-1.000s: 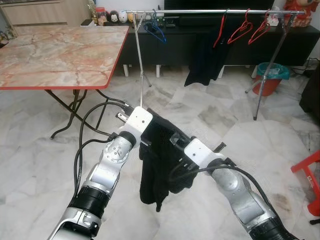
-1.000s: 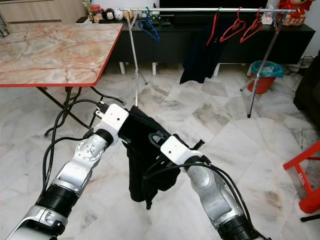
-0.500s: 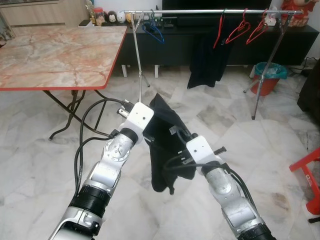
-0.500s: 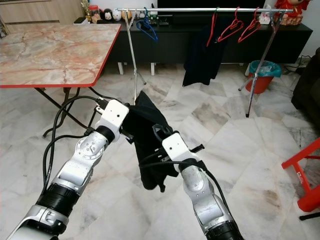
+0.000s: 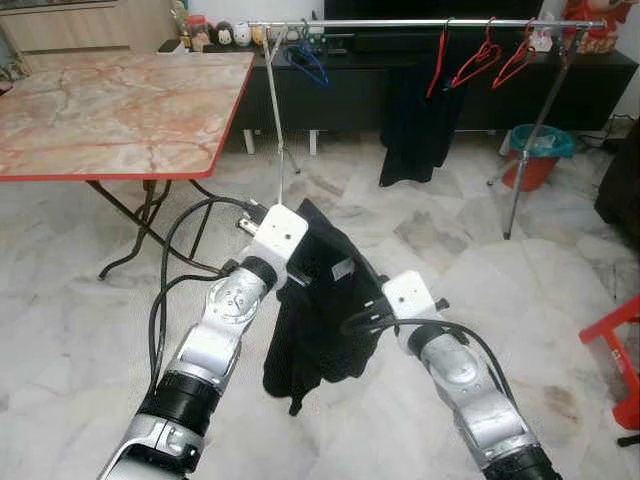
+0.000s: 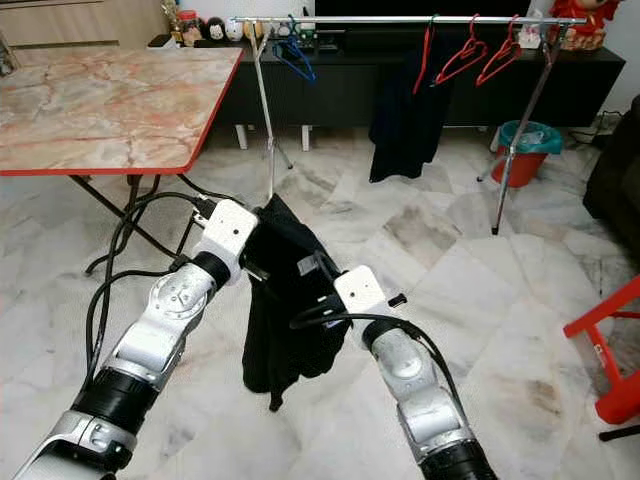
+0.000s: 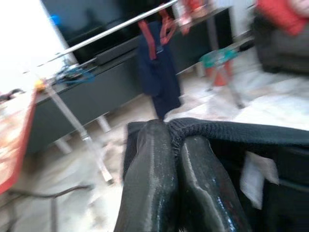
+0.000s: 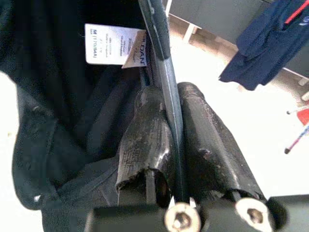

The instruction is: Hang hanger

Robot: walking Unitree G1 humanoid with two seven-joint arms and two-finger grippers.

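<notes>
A black garment (image 5: 320,310) hangs in front of me between both arms, with a white label (image 8: 113,46) inside it. My left gripper (image 7: 169,133) is shut on a fold of its upper edge. My right gripper (image 8: 166,92) is shut on the thin dark bar of a hanger (image 8: 157,34) that runs inside the garment; the rest of the hanger is hidden by cloth. The clothes rack (image 5: 400,22) stands across the room, its silver rail carrying a blue hanger (image 5: 312,62), two empty red hangers (image 5: 495,60) and a dark garment (image 5: 415,110) on a third red one.
A marble-topped folding table (image 5: 110,100) with a red edge stands at the left. A red bin with a teal liner (image 5: 545,145) sits by the rack's right leg, and a red stool (image 5: 615,350) is at the far right. Marble floor lies between me and the rack.
The garment has dropped and now hangs longer toward the lower left. My right arm has barely moved; the left gripper has kept its place.
</notes>
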